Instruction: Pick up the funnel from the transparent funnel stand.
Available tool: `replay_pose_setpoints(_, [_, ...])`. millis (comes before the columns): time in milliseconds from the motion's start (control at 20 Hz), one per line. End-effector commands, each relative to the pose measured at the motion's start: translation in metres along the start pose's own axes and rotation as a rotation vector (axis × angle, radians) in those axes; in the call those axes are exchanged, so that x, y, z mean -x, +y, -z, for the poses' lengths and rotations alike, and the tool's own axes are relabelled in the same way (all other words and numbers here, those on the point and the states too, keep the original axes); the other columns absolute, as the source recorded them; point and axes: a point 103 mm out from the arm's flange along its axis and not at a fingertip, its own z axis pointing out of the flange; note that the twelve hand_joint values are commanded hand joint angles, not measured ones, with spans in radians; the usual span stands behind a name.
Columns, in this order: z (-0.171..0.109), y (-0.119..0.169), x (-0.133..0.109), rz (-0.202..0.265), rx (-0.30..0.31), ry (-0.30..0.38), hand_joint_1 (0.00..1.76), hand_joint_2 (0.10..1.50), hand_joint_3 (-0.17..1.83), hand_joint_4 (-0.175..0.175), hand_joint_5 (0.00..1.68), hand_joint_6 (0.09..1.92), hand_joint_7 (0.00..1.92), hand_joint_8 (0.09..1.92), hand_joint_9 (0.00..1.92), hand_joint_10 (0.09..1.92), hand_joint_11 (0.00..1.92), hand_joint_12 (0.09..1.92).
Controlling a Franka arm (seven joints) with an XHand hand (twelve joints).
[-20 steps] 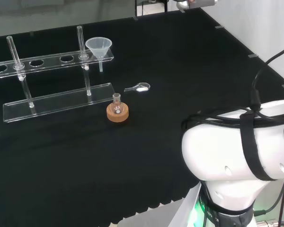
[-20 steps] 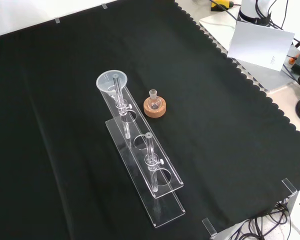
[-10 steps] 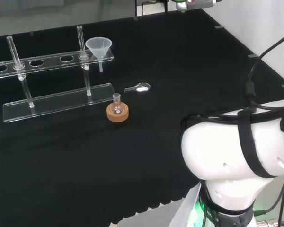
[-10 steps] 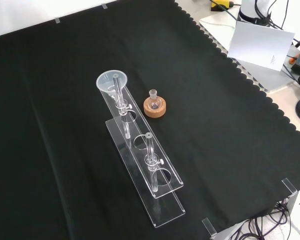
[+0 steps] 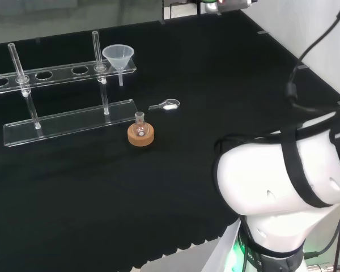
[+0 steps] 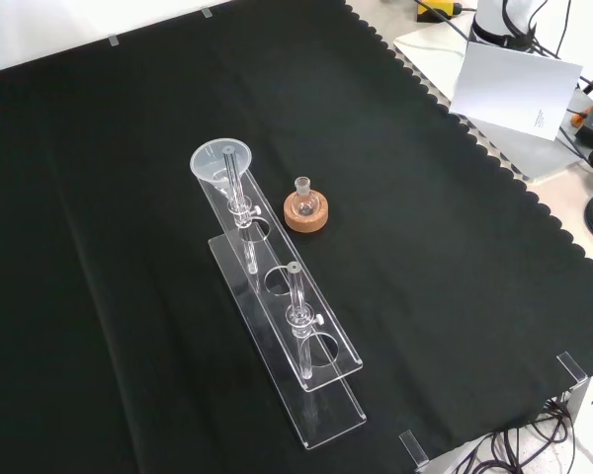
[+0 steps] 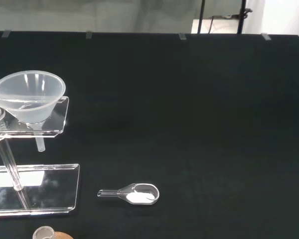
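Past the palm, in the wrist view, black cloth covers the bench out to its far edge, where a pale wall and a dark pole stand behind; whether the hand's fingers are straight or curled I cannot tell. Close in that view, the clear funnel sits upright in the end hole of the transparent funnel stand, its spout hanging through the upper shelf. On the cloth near the stand's base lies a small clear scoop holding white powder.

From the head view, the arm's white link bulks at the lower right, well apart from the funnel at the stand's right end. A small round flask on a cork ring stands just in front of the stand's base plate. Seen from the front, the funnel occupies the stand's far end, the cork ring to its right.
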Motion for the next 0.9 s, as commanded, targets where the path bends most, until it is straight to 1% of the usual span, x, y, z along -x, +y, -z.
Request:
replay_pose_setpoints(50, [-0.019,0.054,-0.015,0.056,-0.032,0.002,0.02,1.25,0.33,0.004,0.22,0.09,0.01,0.49,0.21,0.67,0.18,1.37])
replay_pose_setpoints(200, [-0.030,0.075,-0.023,0.070,-0.073,-0.020,0.03,1.25,0.33,0.003,0.22,0.09,0.01,0.50,0.21,0.67,0.18,1.37])
replay_pose_setpoints(350, [-0.044,0.096,-0.033,0.089,-0.089,-0.036,0.06,1.23,0.31,0.000,0.21,0.09,0.02,0.51,0.21,0.67,0.17,1.37])
replay_pose_setpoints(400, [-0.051,0.104,-0.036,0.089,-0.096,-0.041,0.07,1.23,0.31,-0.001,0.21,0.09,0.02,0.51,0.21,0.67,0.17,1.37])
replay_pose_setpoints(550, [-0.066,0.123,-0.044,0.105,-0.114,-0.040,0.09,1.22,0.30,-0.005,0.21,0.09,0.02,0.52,0.21,0.67,0.17,1.37])
replay_pose_setpoints(750, [-0.076,0.139,-0.056,0.134,-0.140,-0.040,0.15,1.17,0.28,-0.010,0.20,0.09,0.05,0.54,0.25,0.69,0.16,1.38])
replay_pose_setpoints(800, [-0.078,0.141,-0.060,0.145,-0.138,-0.029,0.18,1.15,0.28,-0.012,0.20,0.09,0.06,0.55,0.26,0.70,0.16,1.39])
replay_pose_setpoints(900, [-0.083,0.145,-0.068,0.168,-0.152,-0.025,0.22,1.11,0.27,-0.020,0.24,0.09,0.11,0.59,0.31,0.71,0.17,1.40])
